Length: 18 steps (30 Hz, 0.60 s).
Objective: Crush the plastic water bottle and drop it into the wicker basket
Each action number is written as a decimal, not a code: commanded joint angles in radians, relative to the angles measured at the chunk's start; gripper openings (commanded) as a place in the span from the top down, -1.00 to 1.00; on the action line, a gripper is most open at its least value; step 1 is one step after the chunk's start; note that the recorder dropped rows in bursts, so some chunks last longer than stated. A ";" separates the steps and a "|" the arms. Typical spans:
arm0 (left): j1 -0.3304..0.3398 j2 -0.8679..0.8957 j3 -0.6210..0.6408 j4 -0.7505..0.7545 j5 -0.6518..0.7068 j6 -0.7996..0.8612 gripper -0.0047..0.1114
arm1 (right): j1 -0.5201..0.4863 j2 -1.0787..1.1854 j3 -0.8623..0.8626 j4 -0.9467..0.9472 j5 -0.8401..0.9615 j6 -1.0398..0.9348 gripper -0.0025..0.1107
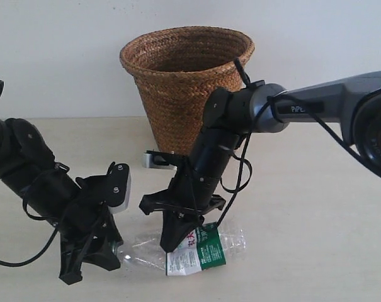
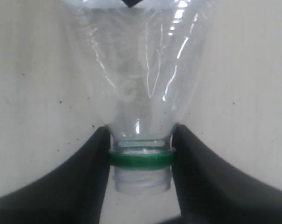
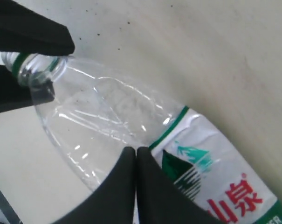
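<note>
The plastic water bottle (image 1: pixel 231 240) lies on its side on the pale table in front of the wicker basket (image 1: pixel 187 82), which stands upright at the back. Its clear body (image 3: pixel 108 112) looks creased, and the green-and-white label (image 1: pixel 199 253) is crumpled. My left gripper (image 1: pixel 114 255) is shut on the bottle's neck, one finger on each side of the green ring (image 2: pixel 141 158). From above, my right gripper (image 1: pixel 169 245) comes down with its fingers pressed together (image 3: pixel 136 150). Its tips rest on the bottle's body next to the label (image 3: pixel 210 177).
A white wall rises behind the basket. The pale tabletop (image 1: pixel 316 239) stretches to the right of the bottle. The right arm (image 1: pixel 316 107) crosses in front of the basket's right side, with loose black cables (image 1: pixel 244 170) hanging from it.
</note>
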 commanded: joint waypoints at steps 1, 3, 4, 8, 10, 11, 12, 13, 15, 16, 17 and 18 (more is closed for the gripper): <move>-0.002 -0.007 -0.002 -0.017 -0.008 -0.009 0.84 | -0.001 -0.086 0.014 -0.092 -0.002 -0.017 0.96; -0.002 -0.007 -0.002 -0.017 -0.008 -0.009 0.84 | -0.001 -0.138 0.014 -0.094 0.003 -0.025 0.96; -0.002 -0.007 -0.002 -0.017 -0.008 -0.009 0.84 | -0.001 -0.163 0.014 -0.094 0.003 -0.036 0.96; -0.002 -0.007 -0.002 -0.017 -0.008 -0.009 0.84 | -0.001 -0.248 0.014 -0.111 0.021 -0.052 0.96; -0.002 -0.007 -0.002 -0.018 -0.008 -0.009 0.84 | -0.005 -0.291 0.014 -0.151 0.021 -0.052 0.96; -0.002 -0.007 -0.002 -0.023 -0.008 -0.009 0.84 | -0.012 -0.310 0.014 -0.170 0.021 -0.052 0.96; -0.002 -0.007 -0.002 -0.025 -0.008 -0.009 0.84 | -0.018 -0.327 0.014 -0.180 0.021 -0.050 0.96; -0.002 -0.007 -0.002 -0.025 -0.008 -0.009 0.84 | -0.033 -0.343 0.016 -0.180 0.021 -0.048 0.96; -0.002 -0.007 -0.006 -0.026 0.000 -0.009 0.84 | -0.071 -0.382 0.042 -0.182 0.021 -0.048 0.96; -0.002 -0.007 -0.008 -0.031 0.009 -0.009 0.84 | -0.094 -0.400 0.062 -0.185 0.021 -0.048 0.96; -0.002 -0.007 -0.013 -0.036 0.027 -0.001 0.84 | -0.120 -0.425 0.092 -0.195 0.021 -0.050 0.96; -0.002 -0.011 -0.018 -0.036 0.047 -0.001 0.84 | -0.147 -0.450 0.126 -0.214 0.021 -0.047 0.96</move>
